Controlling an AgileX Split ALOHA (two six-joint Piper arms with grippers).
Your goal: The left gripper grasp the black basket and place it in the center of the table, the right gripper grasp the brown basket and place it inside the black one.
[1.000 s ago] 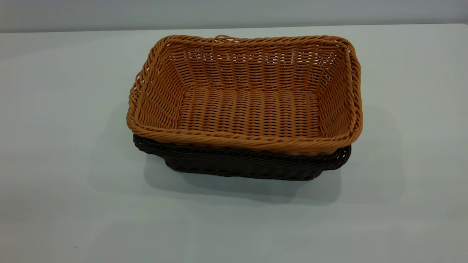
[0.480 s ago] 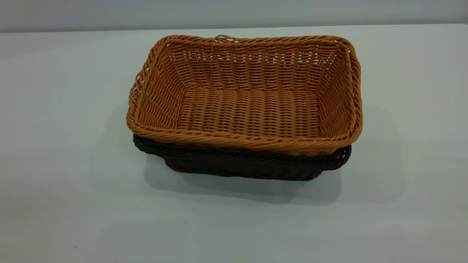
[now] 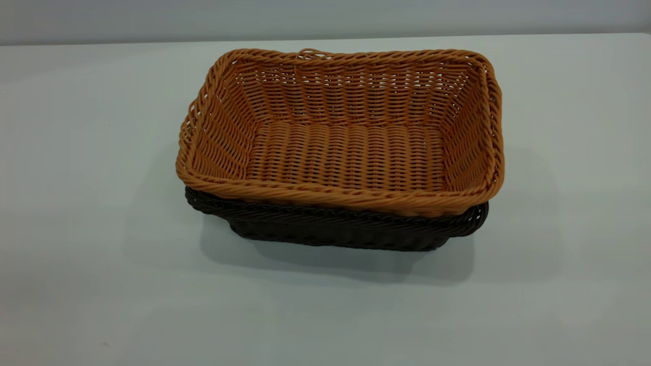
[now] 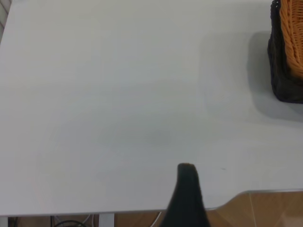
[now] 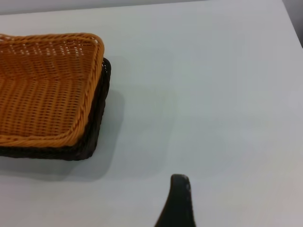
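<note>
The brown basket [image 3: 346,147] sits nested in the black basket [image 3: 335,231] mid-bench [image 3: 76,152], so both pincers, whose opening I cannot tell, should simply stay clear without nudging the stack.

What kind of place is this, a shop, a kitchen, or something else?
Probably a robot test bench rather than a shop or kitchen. A broad plain white table holds only the brown basket nested in the black basket, against a bare wall, and cameras ride on the arms, each showing one dark finger.
</note>
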